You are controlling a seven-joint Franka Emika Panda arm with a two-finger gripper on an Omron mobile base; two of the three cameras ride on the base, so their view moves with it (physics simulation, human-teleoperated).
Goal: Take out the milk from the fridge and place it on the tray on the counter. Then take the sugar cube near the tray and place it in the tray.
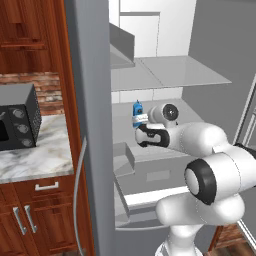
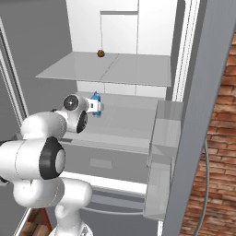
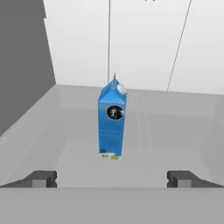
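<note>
The milk [image 3: 112,118] is a slim blue carton standing upright on a pale grey shelf inside the open fridge [image 1: 150,75]. In the hand view it stands centred, a short way beyond my fingertips [image 3: 43,178]. My gripper [image 3: 112,179] is open wide, with nothing between its fingers. From the left base view, the milk [image 1: 137,109] peeks out just past the gripper [image 1: 140,121]. In the right base view the hand covers the lower part of the milk [image 2: 95,97], and the gripper [image 2: 97,108] reaches into the fridge [image 2: 115,69]. The tray and the sugar cube are out of view.
A glass shelf [image 1: 165,72] hangs above the milk, and on it lies a small brown thing [image 2: 100,53]. The fridge door [image 1: 90,100] with its curved handle [image 1: 77,185] stands left of the arm. Beyond it are the marble counter [image 1: 45,150] and a black microwave [image 1: 17,122].
</note>
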